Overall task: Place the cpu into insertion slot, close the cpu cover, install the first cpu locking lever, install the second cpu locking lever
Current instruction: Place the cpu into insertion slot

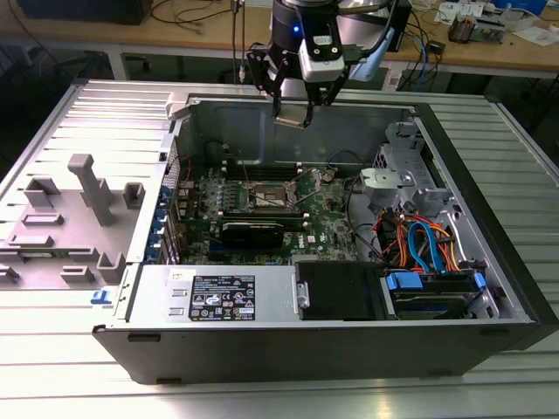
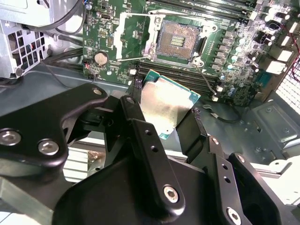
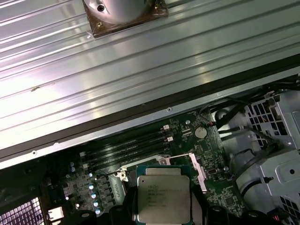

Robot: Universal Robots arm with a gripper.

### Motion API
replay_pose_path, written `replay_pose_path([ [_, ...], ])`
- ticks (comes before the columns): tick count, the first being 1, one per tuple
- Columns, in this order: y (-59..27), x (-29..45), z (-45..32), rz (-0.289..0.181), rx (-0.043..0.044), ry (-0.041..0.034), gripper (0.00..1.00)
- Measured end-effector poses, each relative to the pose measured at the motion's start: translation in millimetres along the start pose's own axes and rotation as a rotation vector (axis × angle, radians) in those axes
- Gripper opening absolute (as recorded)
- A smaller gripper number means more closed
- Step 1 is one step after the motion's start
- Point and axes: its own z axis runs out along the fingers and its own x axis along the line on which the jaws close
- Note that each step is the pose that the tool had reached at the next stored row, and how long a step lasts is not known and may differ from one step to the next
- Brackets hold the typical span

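Observation:
In the exterior view my gripper (image 1: 293, 112) hangs over the back wall of the open computer case, shut on the cpu (image 1: 291, 116). In both wrist views the cpu (image 2: 166, 105) (image 3: 163, 197), a silver-topped square chip with a green edge, sits pinched between the black fingers (image 2: 133, 117). The insertion slot (image 2: 180, 40) (image 1: 269, 197) lies bare on the green motherboard below, some way from the chip. Beside it the cpu cover (image 2: 133, 33) is swung open. Two thin wire levers (image 2: 136, 59) (image 2: 206, 77) stand released at the socket's sides.
A black card (image 1: 253, 231) and memory slots (image 2: 187, 77) flank the socket. The drive cage with orange and blue cables (image 1: 419, 244) fills the case at the exterior view's right. The power supply (image 1: 218, 297) lies along the front. A grey moulded fixture (image 1: 87, 192) sits outside the case.

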Motion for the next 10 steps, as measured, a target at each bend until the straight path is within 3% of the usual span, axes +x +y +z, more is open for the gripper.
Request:
replay_pose_path([
  [10, -0.3, -0.1, 0.0, 0.023, -0.0005, -0.0020, 0.55],
])
